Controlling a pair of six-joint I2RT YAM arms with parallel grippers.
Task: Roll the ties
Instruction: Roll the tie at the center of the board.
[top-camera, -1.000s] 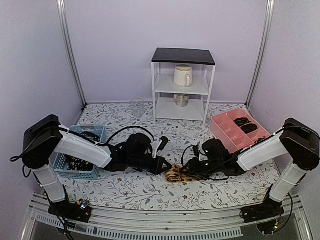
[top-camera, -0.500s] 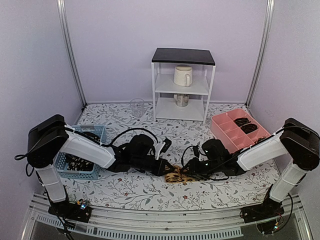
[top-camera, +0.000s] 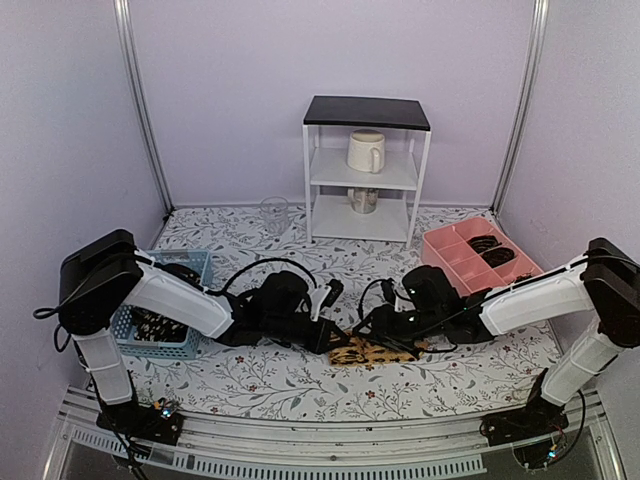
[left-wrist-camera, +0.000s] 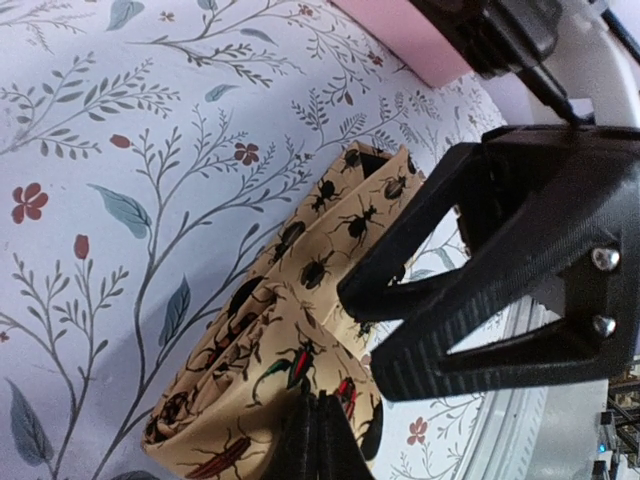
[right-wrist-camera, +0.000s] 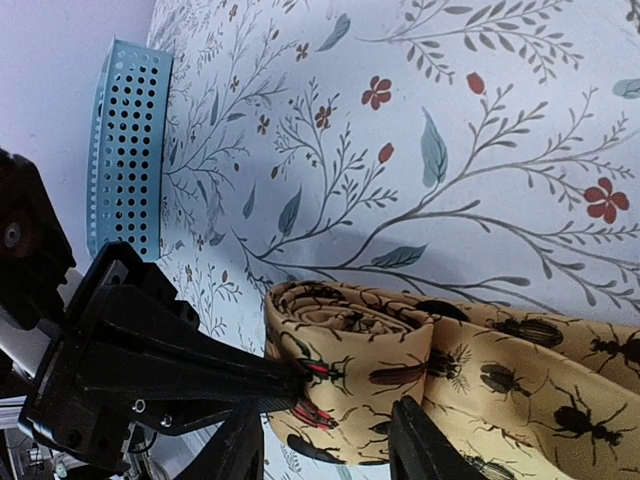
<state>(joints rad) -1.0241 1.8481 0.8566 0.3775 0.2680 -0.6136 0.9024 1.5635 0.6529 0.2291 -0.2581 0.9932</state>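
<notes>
tie (left-wrist-camera: 300, 300): part-rolled, on worktop (top-camera: 250, 385) between arms | left pincer (left-wrist-camera: 312, 425): clamped on roll end | right pincer (right-wrist-camera: 325, 420): just widened, loosely astride roll, arm reached further in | judged: regripping for next turn

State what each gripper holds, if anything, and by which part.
The left gripper is shut on the rolled end of the tan insect-print tie. The right gripper stands open astride the tie beside the roll, apparently not clamping it.

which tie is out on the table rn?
The tan insect-print tie, left tool shut on its rolled end. The dark ones sit in the pink tray and blue basket.
</notes>
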